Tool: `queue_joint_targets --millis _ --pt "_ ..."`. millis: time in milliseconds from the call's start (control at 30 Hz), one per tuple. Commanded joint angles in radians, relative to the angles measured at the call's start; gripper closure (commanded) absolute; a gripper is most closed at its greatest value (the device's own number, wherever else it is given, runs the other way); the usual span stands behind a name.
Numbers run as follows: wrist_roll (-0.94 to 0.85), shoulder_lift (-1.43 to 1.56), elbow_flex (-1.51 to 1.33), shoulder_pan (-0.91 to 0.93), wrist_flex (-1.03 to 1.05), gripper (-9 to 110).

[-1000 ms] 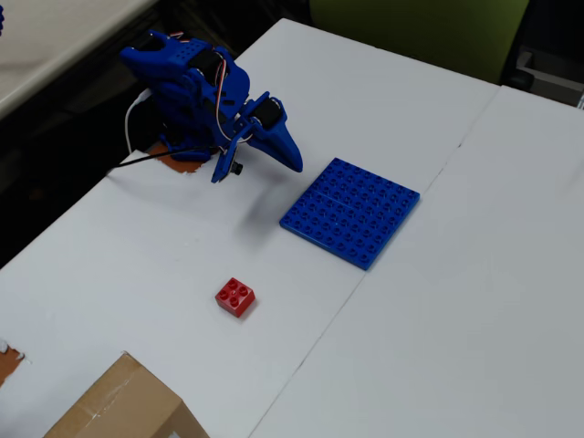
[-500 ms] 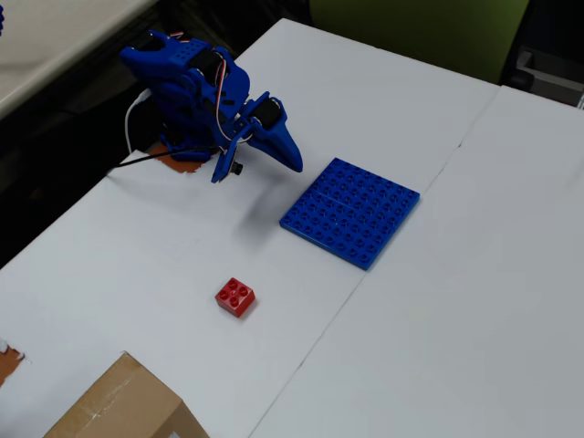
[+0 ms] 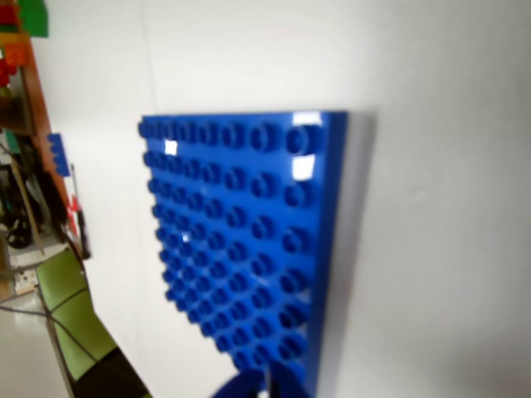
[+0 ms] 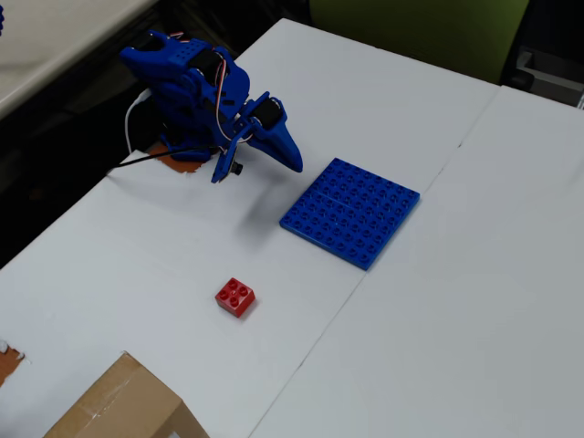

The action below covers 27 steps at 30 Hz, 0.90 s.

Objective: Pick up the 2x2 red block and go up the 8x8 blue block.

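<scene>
The 2x2 red block [image 4: 235, 297] lies on the white table [image 4: 438, 319] in the overhead view, studs up, alone and untouched, below and to the left of the 8x8 blue block [image 4: 350, 213] and well apart from it. The 8x8 blue block lies flat on the table near the middle of that view, turned a little so that its sides run askew to the picture's edges, with a faint seam running across its middle; nothing stands on it. A thin joint line in the table runs close past its lower right side. In the wrist view the 8x8 blue block [image 3: 241, 240] fills the centre, its rows of studs bare and glossy. The blue arm [image 4: 196, 87] is folded at the upper left of the overhead view, and its tool [image 4: 290, 155] points down toward the plate's upper left corner, raised off the table and holding nothing; its fingers appear drawn together into one point, though I cannot tell for sure. A cardboard box [image 4: 123, 406] sits at the lower left edge.
</scene>
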State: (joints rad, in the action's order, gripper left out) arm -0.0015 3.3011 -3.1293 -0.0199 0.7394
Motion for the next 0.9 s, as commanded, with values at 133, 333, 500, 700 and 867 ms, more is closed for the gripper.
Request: queue_joint_targets --millis 133,333,500,700,867 --pt "0.003 0.008 -0.005 -0.003 0.003 101" --pt "-0.163 -0.031 -0.005 -0.008 -0.137 101" --pt "-0.279 -0.161 0.002 0.002 -0.354 101" --pt "-0.428 -0.368 0.163 -0.003 -0.387 101" --pt "-0.531 -0.548 0.449 -0.005 -0.247 101"
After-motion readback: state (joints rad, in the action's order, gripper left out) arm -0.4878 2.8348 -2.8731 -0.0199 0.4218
